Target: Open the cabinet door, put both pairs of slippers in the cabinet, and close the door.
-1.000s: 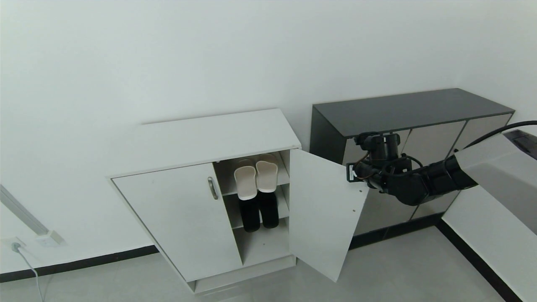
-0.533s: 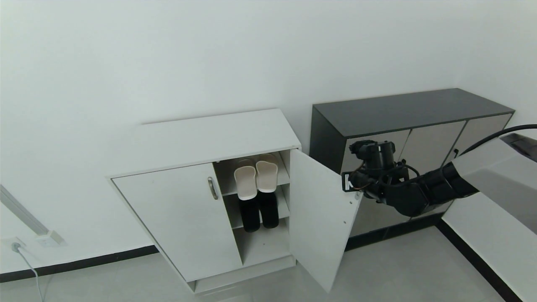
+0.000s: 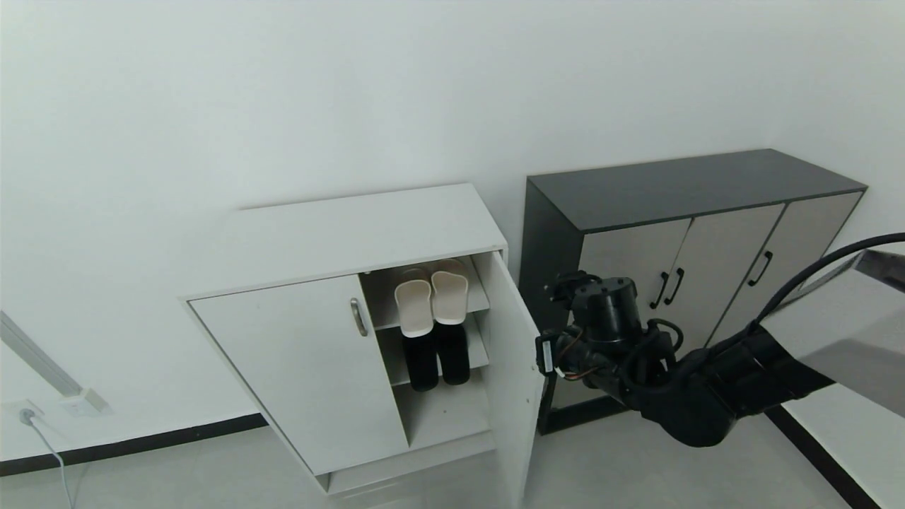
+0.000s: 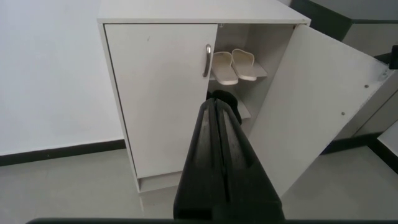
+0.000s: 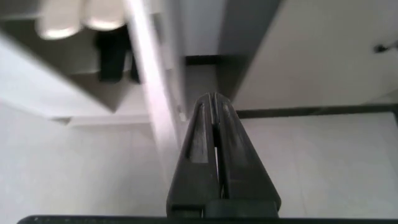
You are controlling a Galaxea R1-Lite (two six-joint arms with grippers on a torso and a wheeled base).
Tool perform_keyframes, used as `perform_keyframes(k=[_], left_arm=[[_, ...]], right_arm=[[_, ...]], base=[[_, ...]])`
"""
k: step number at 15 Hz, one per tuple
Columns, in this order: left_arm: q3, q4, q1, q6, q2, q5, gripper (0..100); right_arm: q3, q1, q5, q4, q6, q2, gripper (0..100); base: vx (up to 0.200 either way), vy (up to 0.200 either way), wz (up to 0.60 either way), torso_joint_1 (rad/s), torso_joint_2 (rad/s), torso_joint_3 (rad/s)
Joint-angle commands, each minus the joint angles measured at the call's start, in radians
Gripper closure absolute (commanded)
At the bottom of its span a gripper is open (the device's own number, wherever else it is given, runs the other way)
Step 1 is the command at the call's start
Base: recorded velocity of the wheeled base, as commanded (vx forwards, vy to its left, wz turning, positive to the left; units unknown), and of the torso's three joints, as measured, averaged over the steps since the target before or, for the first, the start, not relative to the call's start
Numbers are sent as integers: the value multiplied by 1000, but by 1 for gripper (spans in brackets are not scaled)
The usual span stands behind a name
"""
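Since a second ago we have seen the right door [image 3: 515,382] swing from wide open to roughly half shut. The right hand [image 5: 215,98] has travelled with it, down and toward the white cabinet [image 3: 353,226]. Nearest us, the left hand [image 4: 214,99] is clenched on nothing, fingers pressed together, pointing at the cabinet's open half. The right hand is likewise clenched and empty, at the door's outer face near its free edge; we cannot tell whether it touches the panel. Past the door, inside the cabinet, the cream slippers [image 3: 431,305] lie side by side on the upper shelf. The black slippers [image 3: 438,359] sit on the shelf directly below them. The left door [image 3: 304,367] is shut, its metal handle [image 3: 358,317] next to the opening. Just to the right of the white cabinet a dark cabinet [image 3: 679,185] stands against the wall.
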Motion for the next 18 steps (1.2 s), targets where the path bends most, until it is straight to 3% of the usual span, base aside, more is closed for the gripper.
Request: perform_keyframes(k=[1,4,10,16,18], left_arm=[[0,0,0,-1,0,0,100],[0,0,0,-1,0,0,100],[0,0,0,-1,0,0,100],[0,0,0,-1,0,0,100],[0,0,0,-1,0,0,100]], right_arm=[[18,33,0,-19,3,-28,100],[64,42,5,-92,-18,-51,100],[82,70,5,-109,-49,-64,100],[105,84,60,-167,-55,-64,100],[111,79,63,-173,-66,-62,100]], base=[[0,0,0,0,0,0],[0,0,0,0,0,0],[0,0,0,0,0,0],[0,0,600,6,4,0],[0,0,0,0,0,0]])
